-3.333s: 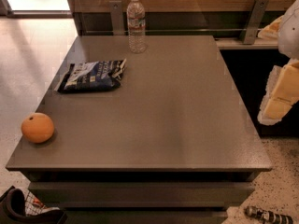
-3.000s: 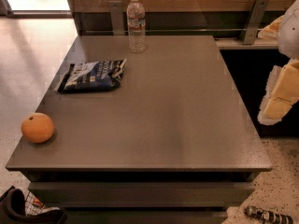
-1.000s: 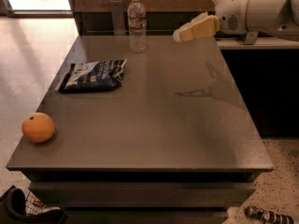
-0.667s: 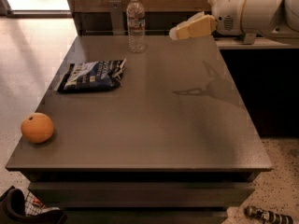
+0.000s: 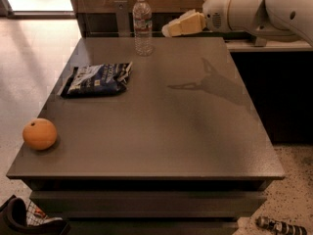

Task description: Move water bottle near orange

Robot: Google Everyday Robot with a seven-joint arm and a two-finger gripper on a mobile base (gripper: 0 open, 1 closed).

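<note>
The water bottle [image 5: 143, 26] stands upright at the far edge of the gray table [image 5: 171, 136], white cap on, a little left of the middle. Just to its right, apart from it and held above the tabletop at about the height of the bottle's upper half, hangs the cream-colored gripper [image 5: 168, 32], pointing left toward the bottle on the end of a white arm [image 5: 244, 8] that reaches in from the right. From here I cannot tell whether the gripper is spread or closed; it is holding nothing. Its shadow [image 5: 210, 84] falls on the table's right side. The orange [image 5: 39, 133] sits near the front left corner, well apart from the bottle. Between them, nearer the bottle, a dark blue snack bag [image 5: 96, 79] lies flat.
</note>
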